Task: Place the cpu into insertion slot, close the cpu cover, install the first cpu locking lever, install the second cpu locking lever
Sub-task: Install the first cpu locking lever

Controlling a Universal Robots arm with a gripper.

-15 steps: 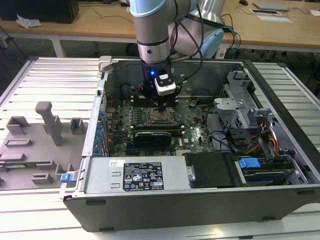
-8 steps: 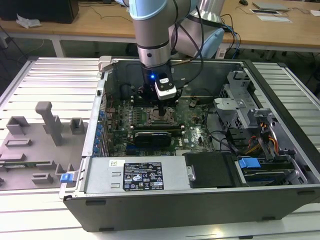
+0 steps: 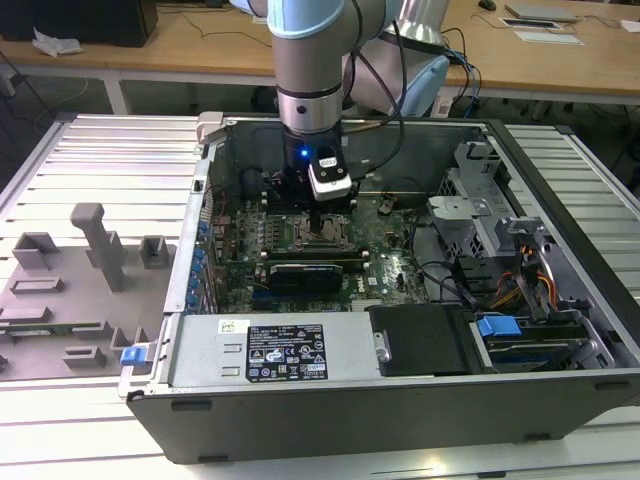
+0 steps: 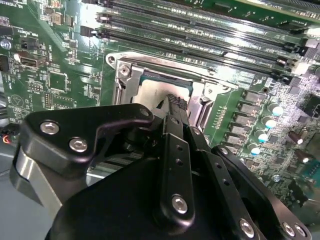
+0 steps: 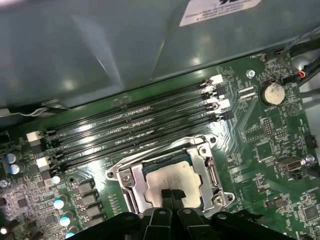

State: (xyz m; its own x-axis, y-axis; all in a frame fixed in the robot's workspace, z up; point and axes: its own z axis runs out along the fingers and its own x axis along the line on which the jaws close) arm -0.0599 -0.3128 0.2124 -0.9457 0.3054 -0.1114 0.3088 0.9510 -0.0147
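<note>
The cpu (image 5: 167,180), a dull silver square, lies flat in the insertion slot (image 5: 131,186) on the green motherboard. The cpu cover (image 5: 207,167), a silvery frame, lies down around it, and the chip shows through its window. My gripper (image 5: 173,194) stands straight above the chip with its black fingertips together, shut, at or just over the chip's top; I cannot tell whether they touch it. In the second wrist view the fingers (image 4: 172,107) hide part of the cpu (image 4: 152,92) and of the cover (image 4: 127,80). In the exterior view the gripper (image 3: 318,218) reaches down inside the open computer case.
Long black memory slots (image 5: 135,127) run beside the socket, and a coin battery (image 5: 272,92) sits further off. The case holds a grey power-supply box (image 3: 270,348), a black finned bar (image 3: 315,272) and a drive cage (image 3: 480,205). A grey fixture plate (image 3: 70,290) lies at the exterior view's left.
</note>
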